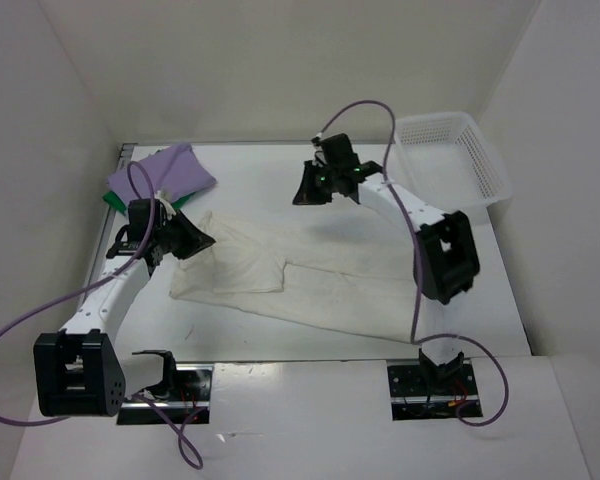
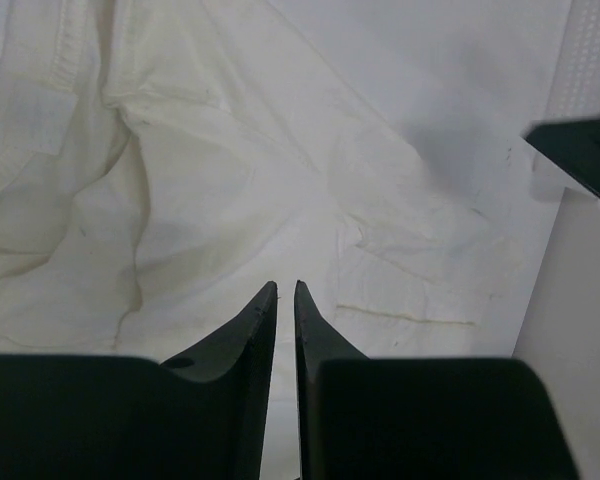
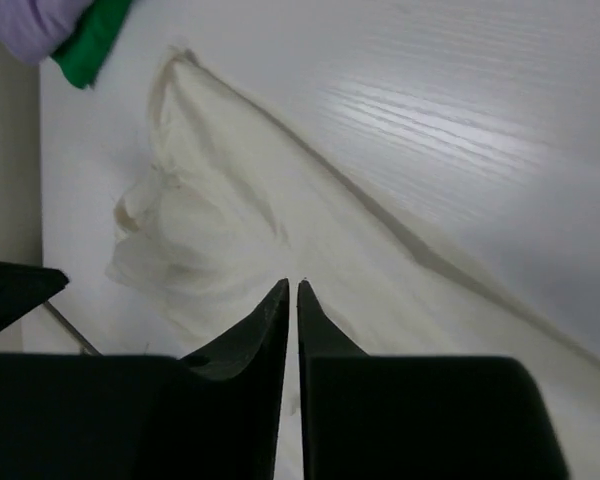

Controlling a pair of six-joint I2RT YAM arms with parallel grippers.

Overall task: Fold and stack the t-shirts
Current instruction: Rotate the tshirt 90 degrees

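The cream t-shirt (image 1: pixel 310 285) lies spread and wrinkled across the middle of the table, its left part partly doubled over. A folded lavender t-shirt (image 1: pixel 165 168) rests on a green t-shirt (image 1: pixel 111 199) at the back left. My left gripper (image 1: pixel 198 241) hovers over the cream t-shirt's left end; in the left wrist view its jaws (image 2: pixel 285 287) stand almost together with nothing between them, above the cloth (image 2: pixel 180 200). My right gripper (image 1: pixel 305 192) hangs above the cream t-shirt's far edge. Its jaws (image 3: pixel 292 284) are likewise shut and empty over the cream cloth (image 3: pixel 210 230).
A white mesh basket (image 1: pixel 480 165) stands at the back right. White walls close in the table on three sides. The lavender (image 3: pixel 25 20) and green (image 3: pixel 92 45) shirts show at the right wrist view's top left corner.
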